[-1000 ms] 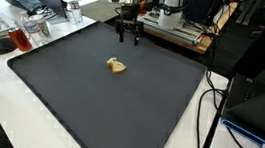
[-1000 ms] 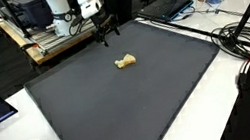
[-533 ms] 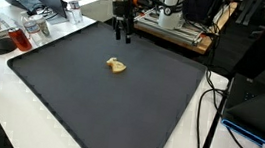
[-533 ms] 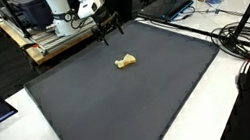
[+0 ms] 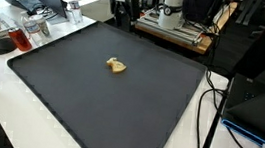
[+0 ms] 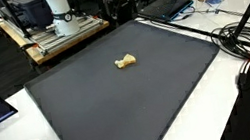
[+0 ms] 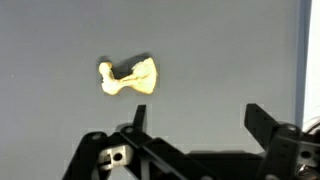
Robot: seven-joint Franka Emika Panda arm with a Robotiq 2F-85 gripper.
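Wrist view: the pincer [image 7: 195, 112] stands spread wide, its two dark fingers well apart with only bare mat between them, so it grips nothing. Ahead of it, toward the finger on the view's left side, lies the yellow piece [image 7: 127, 77]. It is a small lumpy thing with one broad end and one narrow knob, lying flat on the grey mat [image 7: 230, 45] and casting a short shadow. The yellow piece and the fingers are well apart. Judging by how small it looks, the pincer hangs high over the mat rather than close down on it. A pale strip of table [image 7: 312, 60] shows past the other finger, which suggests the pincer sits near a mat edge. In both exterior views the yellow piece [image 5: 117, 67] [image 6: 125, 62] rests alone about mid-mat, propped by nothing and free on all sides. In the first of them the dark pincer can be seen at the top of the picture, by the mat's [image 5: 117, 118] far edge
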